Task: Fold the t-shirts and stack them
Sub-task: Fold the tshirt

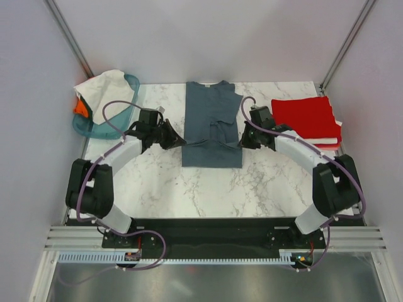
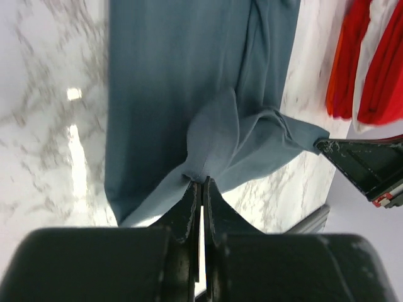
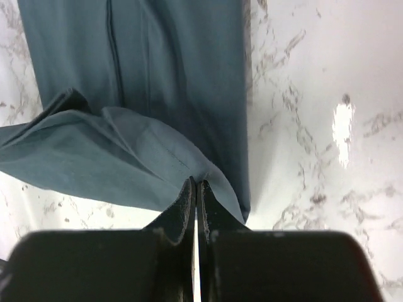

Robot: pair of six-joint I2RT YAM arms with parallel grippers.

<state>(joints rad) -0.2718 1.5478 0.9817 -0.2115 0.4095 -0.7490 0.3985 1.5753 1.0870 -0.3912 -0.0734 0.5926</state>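
The slate blue-grey t-shirt (image 1: pixel 211 113) lies as a long narrow strip in the middle of the marble table. My left gripper (image 1: pixel 181 142) is at its left edge, near the lower end. In the left wrist view that gripper (image 2: pixel 201 184) is shut on a pinch of the blue-grey cloth (image 2: pixel 170 94), which puckers at the tips. My right gripper (image 1: pixel 241 139) is at the opposite edge. It (image 3: pixel 196 184) is shut on a raised fold of the same shirt (image 3: pixel 176 75). A folded red t-shirt (image 1: pixel 303 116) lies at the right.
A teal basket (image 1: pixel 129 82) stands at the back left, holding a white shirt (image 1: pixel 101 88) and an orange one (image 1: pixel 80 107). A thin white layer (image 1: pixel 338 124) shows under the red shirt. Grey walls close in on both sides.
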